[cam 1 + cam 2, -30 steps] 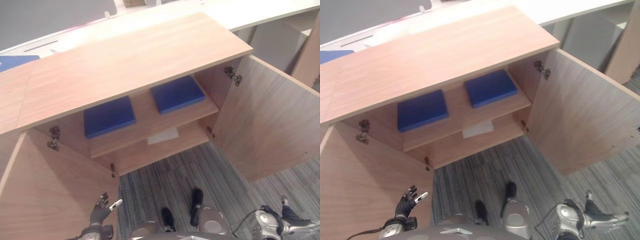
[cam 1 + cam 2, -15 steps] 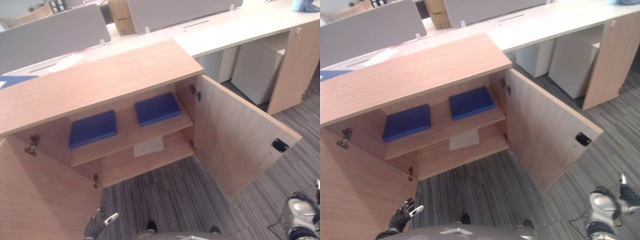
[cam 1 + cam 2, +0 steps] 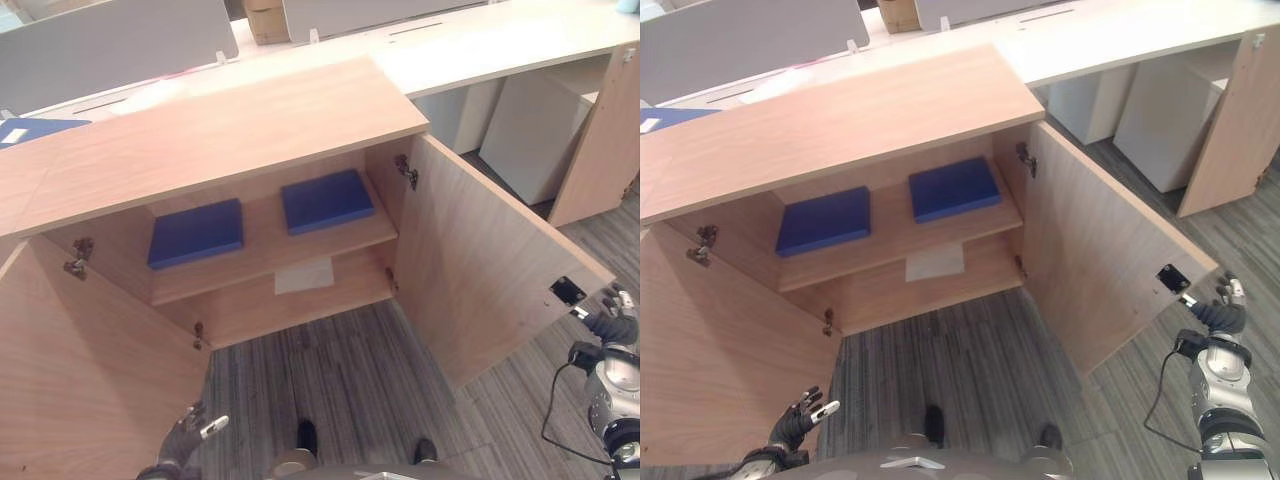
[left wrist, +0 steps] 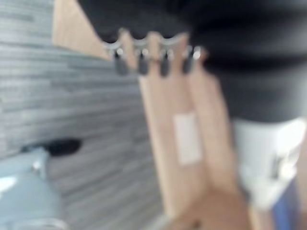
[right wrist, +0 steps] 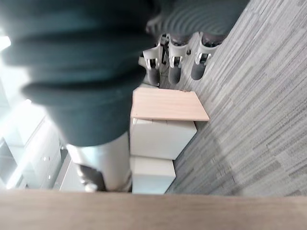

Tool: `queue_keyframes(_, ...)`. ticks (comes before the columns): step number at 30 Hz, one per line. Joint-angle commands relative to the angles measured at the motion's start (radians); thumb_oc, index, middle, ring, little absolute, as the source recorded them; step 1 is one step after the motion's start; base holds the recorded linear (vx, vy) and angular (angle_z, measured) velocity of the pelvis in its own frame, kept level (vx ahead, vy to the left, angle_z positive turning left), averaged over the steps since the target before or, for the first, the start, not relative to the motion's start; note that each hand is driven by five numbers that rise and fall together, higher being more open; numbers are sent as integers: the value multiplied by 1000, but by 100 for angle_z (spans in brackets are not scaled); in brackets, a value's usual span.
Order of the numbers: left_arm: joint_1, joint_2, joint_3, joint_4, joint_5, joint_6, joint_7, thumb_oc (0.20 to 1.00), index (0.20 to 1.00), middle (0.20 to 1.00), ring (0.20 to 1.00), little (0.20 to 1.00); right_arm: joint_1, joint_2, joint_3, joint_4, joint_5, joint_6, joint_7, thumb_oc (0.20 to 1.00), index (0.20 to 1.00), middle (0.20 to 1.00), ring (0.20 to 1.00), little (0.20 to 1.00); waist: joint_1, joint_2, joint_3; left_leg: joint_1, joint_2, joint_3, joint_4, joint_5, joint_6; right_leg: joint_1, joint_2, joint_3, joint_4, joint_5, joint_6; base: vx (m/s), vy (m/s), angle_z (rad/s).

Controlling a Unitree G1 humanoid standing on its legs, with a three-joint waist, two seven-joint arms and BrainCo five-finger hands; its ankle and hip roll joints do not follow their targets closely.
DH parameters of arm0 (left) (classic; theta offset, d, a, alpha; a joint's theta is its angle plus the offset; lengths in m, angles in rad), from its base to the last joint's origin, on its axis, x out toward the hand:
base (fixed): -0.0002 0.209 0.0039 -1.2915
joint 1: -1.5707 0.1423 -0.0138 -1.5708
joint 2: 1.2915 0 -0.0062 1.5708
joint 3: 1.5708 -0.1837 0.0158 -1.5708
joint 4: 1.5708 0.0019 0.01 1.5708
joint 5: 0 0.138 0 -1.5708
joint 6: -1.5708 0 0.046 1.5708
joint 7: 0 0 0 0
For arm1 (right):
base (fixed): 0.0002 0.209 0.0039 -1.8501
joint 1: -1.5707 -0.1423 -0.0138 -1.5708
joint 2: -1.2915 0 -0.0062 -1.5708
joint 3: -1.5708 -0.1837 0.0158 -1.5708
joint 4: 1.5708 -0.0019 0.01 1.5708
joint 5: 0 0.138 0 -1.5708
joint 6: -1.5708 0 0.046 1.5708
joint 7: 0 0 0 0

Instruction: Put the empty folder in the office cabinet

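Note:
The wooden office cabinet (image 3: pixel 230 130) stands with both doors wide open. On its upper shelf lie two flat blue folders, one at the left (image 3: pixel 196 232) and one at the right (image 3: pixel 326 200). A white sheet (image 3: pixel 305 275) rests on the lower shelf. Another blue folder (image 3: pixel 30 130) lies on a surface at the far left. My left hand (image 3: pixel 800 420) hangs low beside the left door (image 3: pixel 90 350), open and holding nothing. My right hand (image 3: pixel 1225 305) is open too, empty, close to the outer edge of the right door (image 3: pixel 490 260), near its dark latch (image 3: pixel 1170 277).
Grey striped carpet (image 3: pixel 330 380) lies in front of the cabinet. Behind it run white desks (image 3: pixel 500 40) with a grey partition (image 3: pixel 110 45). A white drawer unit (image 3: pixel 530 130) and a wooden panel (image 3: pixel 600 140) stand at the right.
The camera has shifted. My right hand has risen from low by the floor up to the right door's outer edge. The left hand stays low by the left door.

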Motion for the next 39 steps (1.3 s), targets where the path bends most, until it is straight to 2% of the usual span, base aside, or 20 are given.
queue_keyframes(1, -106, 72, 4, 21, 17, -13, 15, 1000, 1000, 1000, 1000, 1000, -131, 7, 26, -7, 6, -30, 113, 1000, 1000, 1000, 1000, 1000, 29, -53, 36, 61, -108, 38, -3, -150, 52, 29, 27, -29, 28, -101, -40, -62, -62, 1)
queue_keyframes(4, -112, 69, 4, 31, 12, -8, 15, 1000, 1000, 1000, 1000, 1000, -149, 14, 45, -8, 5, -29, 167, 1000, 1000, 1000, 1000, 1000, 36, -54, 41, 55, -105, 36, -5, -145, 46, 29, 31, -35, 24, -102, -42, -90, -60, 1)
queue_keyframes(6, -111, 66, 8, 49, 5, -13, 8, 1000, 1000, 1000, 1000, 1000, -175, 30, 85, -26, -13, -20, 273, 1000, 1000, 1000, 1000, 1000, 46, -54, 50, 44, -101, 32, -5, -135, 39, 26, 34, -43, 21, -103, -46, -108, -54, 0)
queue_keyframes(9, -104, 57, 32, 60, -9, -17, -10, 1000, 1000, 1000, 1000, 1000, -178, 62, 177, -110, -66, -2, 360, 1000, 1000, 1000, 1000, 1000, 60, -56, 63, 27, -93, 34, -5, -116, 27, 31, 38, -63, 18, -107, -53, -89, -53, -3)
queue_keyframes(11, -98, 53, 38, 57, -15, -20, -15, 1000, 1000, 1000, 1000, 1000, -167, 71, 206, -142, -79, -5, 367, 1000, 1000, 1000, 1000, 1000, 65, -59, 67, 18, -89, 37, -2, -108, 22, 34, 39, -71, 17, -108, -54, -48, -44, 2)
queue_keyframes(13, -79, 32, 62, 28, -21, -20, -24, 1000, 1000, 1000, 1000, 1000, -135, 104, 267, -240, -116, 15, 367, 1000, 1000, 1000, 1000, 1000, 79, -67, 82, -12, -77, 57, 17, -88, 14, 42, 36, -98, 23, -111, -58, -103, -25, 25)
queue_keyframes(19, -76, 7, 55, 1, -12, -29, 2, 1000, 1000, 1000, 1000, 1000, -130, 128, 321, -283, -146, 22, 353, 1000, 1000, 1000, 1000, 1000, 89, -94, 95, -3, -58, 67, 100, -142, 12, 39, 15, -123, 50, -124, -60, -29, 35, 42)
queue_keyframes(22, -83, -20, 59, -11, -13, -59, 122, 1000, 1000, 1000, 1000, 1000, -148, 151, 346, -266, -138, 10, 329, 1000, 1000, 1000, 1000, 1000, 101, -112, 83, 36, -38, 87, 119, -173, 10, 47, 0, -167, 50, -112, -57, 1, 107, 37)
queue_keyframes(23, -83, -20, 59, -11, -13, -59, 122, 1000, 1000, 1000, 1000, 1000, -148, 151, 346, -266, -138, 10, 329, 1000, 1000, 1000, 1000, 1000, 101, -112, 83, 36, -38, 87, 119, -173, 10, 47, 0, -167, 50, -112, -57, 51, 152, 92)
queue_keyframes(24, -84, -29, 77, -10, -41, -74, 182, 1000, 1000, 1000, 1000, 1000, -159, 164, 358, -250, -137, -4, 319, 1000, 1000, 1000, 1000, 1000, 111, -110, 73, 53, -31, 75, 87, -162, 4, 52, -1, -177, 48, -109, -53, 101, 158, 105)
queue_keyframes(26, -71, -38, 104, -15, -26, -96, 225, 1000, 1000, 1000, 1000, 1000, -176, 178, 363, -232, -129, 6, 288, 1000, 1000, 1000, 1000, 1000, 134, -109, 64, 70, -28, 56, 46, -149, -3, 68, -2, -188, 41, -105, -45, 133, 177, 71)
queue_keyframes(29, -37, -53, 125, -17, -12, -164, 296, 1000, 1000, 1000, 1000, 1000, -195, 189, 353, -189, -119, 27, 244, 1000, 1000, 1000, 1000, 1000, 174, -112, 55, 83, -35, 23, 7, -140, -3, 97, -9, -214, 24, -97, -33, 113, 140, 67)
queue_keyframes(31, -18, -55, 144, -13, 4, -200, 326, 1000, 1000, 1000, 1000, 1000, -203, 198, 342, -150, -118, 33, 221, 1000, 1000, 1000, 1000, 1000, 196, -114, 49, 85, -44, 8, 2, -146, 0, 111, -15, -228, 16, -92, -26, 97, 125, 48)
queue_keyframes(35, -11, -52, 159, -16, 13, -218, 343, 1000, 1000, 1000, 1000, 1000, -207, 202, 336, -129, -122, 42, 199, 1000, 1000, 1000, 1000, 1000, 209, -116, 46, 86, -49, 0, 0, -148, 3, 115, -19, -235, 15, -89, -21, 61, 95, 23)
queue_keyframes(37, 0, -21, 214, -48, 65, -281, 393, 1000, 1000, 1000, 1000, 1000, -191, 212, 316, -75, -136, 73, 175, 1000, 1000, 1000, 1000, 1000, 236, -121, 43, 86, -65, -14, -8, -154, 17, 121, -33, -247, 11, -75, -3, 143, 286, 15)
queue_keyframes(39, -3, -9, 230, -67, 72, -282, 412, 1000, 1000, 1000, 1000, 1000, -171, 216, 317, -72, -147, 82, 175, 1000, 1000, 1000, 1000, 1000, 237, -122, 44, 84, -68, -14, -8, -155, 20, 119, -38, -246, 11, -71, 3, 79, 207, 8)
